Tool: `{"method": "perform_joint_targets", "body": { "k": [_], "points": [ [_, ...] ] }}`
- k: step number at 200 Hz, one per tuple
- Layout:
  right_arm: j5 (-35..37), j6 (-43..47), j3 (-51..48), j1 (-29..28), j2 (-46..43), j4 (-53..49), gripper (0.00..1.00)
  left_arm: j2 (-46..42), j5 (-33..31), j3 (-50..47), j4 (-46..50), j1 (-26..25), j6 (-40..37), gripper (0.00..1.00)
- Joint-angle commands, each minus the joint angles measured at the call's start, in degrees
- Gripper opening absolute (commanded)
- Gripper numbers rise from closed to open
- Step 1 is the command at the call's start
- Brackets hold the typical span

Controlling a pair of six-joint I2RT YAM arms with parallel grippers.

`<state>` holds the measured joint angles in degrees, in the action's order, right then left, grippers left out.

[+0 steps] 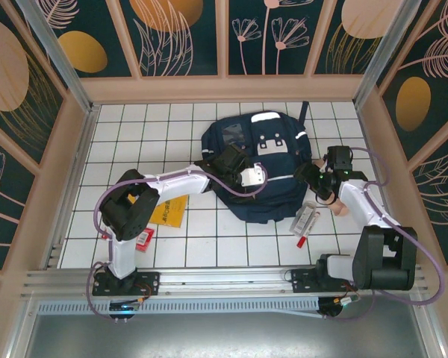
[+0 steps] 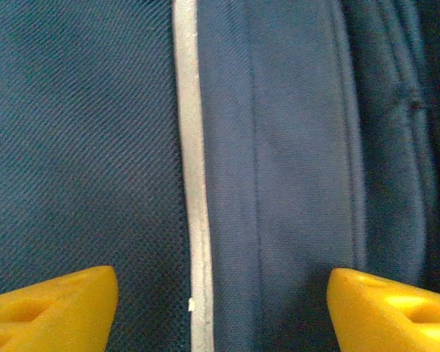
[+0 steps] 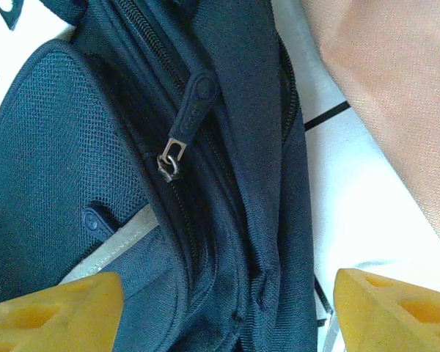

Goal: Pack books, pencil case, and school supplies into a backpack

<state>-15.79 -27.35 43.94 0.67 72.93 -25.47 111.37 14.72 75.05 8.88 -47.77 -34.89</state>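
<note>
Backpack (image 1: pixel 272 200): navy, lying flat near the middle of the white tiled surface (image 1: pixel 134 134), front patch up, top end toward 12 o'clock.
Left hand (image 1: pixel 243 170): over the middle of the backpack, its arm reaching in from 8 o'clock.
Left hand, close up: the yellow fingers (image 2: pixel 51 308) stand wide apart and grip nothing. Only navy fabric lies beneath them.
Reflective stripe (image 2: pixel 194 183): a pale band running from 12 to 6 o'clock in the left wrist view, between the two fingertips.
Right hand (image 1: pixel 312 179): at the backpack's 3 o'clock edge.
Right hand, close up: the fingers (image 3: pixel 51 312) are spread wide with nothing held. The backpack's side panel lies below the gap.
Zipper pull (image 3: pixel 185 121): a dark tab on a metal slider, lying along the zip on the backpack's side, toward 11 o'clock from the gap.
Pencil case (image 3: pixel 381 88): peach fabric at 1 o'clock in the right wrist view, on the surface beside the backpack. Whether the two touch I cannot tell.
Yellow book (image 1: pixel 169 211): flat on the surface at the backpack's 8 o'clock, partly under the left arm.
Red booklet (image 1: pixel 144 239): on the surface at the yellow book's 7 o'clock, near the left arm's base.
Packet (image 1: pixel 306 218): whitish, on the surface at the backpack's 4 o'clock.
Pen (image 1: pixel 302 240): a small red tip just beside the packet at its 6 o'clock.
</note>
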Motion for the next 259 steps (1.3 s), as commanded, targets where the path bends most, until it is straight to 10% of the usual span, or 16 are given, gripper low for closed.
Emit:
{"method": "perform_joint_targets", "body": {
  "k": [1,51,77,104,168,218,259],
  "points": [
    [-2.59,1.25,-0.09,0.03,0.79,1.13,0.76,-1.77,7.0,-3.98,-1.89,-0.4,-0.55,0.96],
    [-4.42,1.07,-0.71,-0.41,1.78,2.89,0.73,1.28,1.8,-1.99,-1.01,-0.39,-1.01,0.94],
    [-4.59,0.64,-1.48,-0.58,1.11,3.32,0.71,1.64,-9.0,-1.29,-4.33,-0.38,1.12,0.37],
    [-3.3,0.99,-1.74,-0.71,0.24,2.53,0.71,-2.42,-9.53,-3.55,-7.89,-0.4,0.66,0.0],
    [1.19,-1.53,0.61,-0.83,-5.59,-1.97,0.76,-8.42,-19.23,5.01,-0.92,0.92,10.5,0.0],
    [10.73,0.11,5.01,-0.84,-11.08,-6.27,0.84,-12.82,-18.25,13.12,-3.47,4.78,15.58,0.0],
    [5.31,-0.04,2.03,-0.88,-12.08,-4.99,0.83,-12.49,-16.2,16.78,-4.4,6.14,15.6,0.0]
  ]
}}
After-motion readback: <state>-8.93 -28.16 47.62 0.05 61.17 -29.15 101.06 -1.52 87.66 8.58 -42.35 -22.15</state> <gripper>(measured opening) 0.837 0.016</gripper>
